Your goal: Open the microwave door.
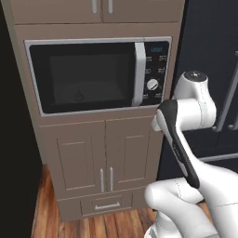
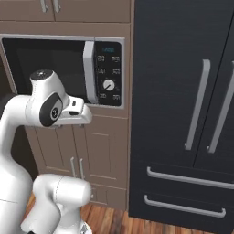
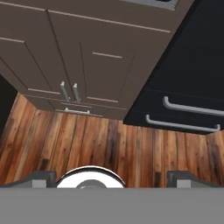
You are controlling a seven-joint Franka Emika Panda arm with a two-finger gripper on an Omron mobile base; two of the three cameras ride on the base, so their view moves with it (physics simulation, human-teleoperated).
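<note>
White arm links crowd the lower right of the left base view, the elbow rising beside the lower cabinet doors [image 1: 102, 155]. Above and to their left sits the microwave [image 1: 157, 69], built into the tan cabinet column, its microwave door [image 1: 83, 76] fully shut. The door's vertical silver bar handle [image 1: 139, 74] runs top to bottom along the door's right edge, just left of the control panel.

From the right base view, the wrist hangs below and slightly left of that handle [image 2: 89, 72], with the black fridge [image 2: 183, 105] close on the right, leaving little room on that side. The door should swing out toward the robot's left, where open space lies.

Along the hand view, the gripper [image 3: 111, 179] points down at the wooden floor [image 3: 109, 148], jaws spread wide and holding nothing. By my judgement, the hand must tilt up and rise to meet the upright handle.
</note>
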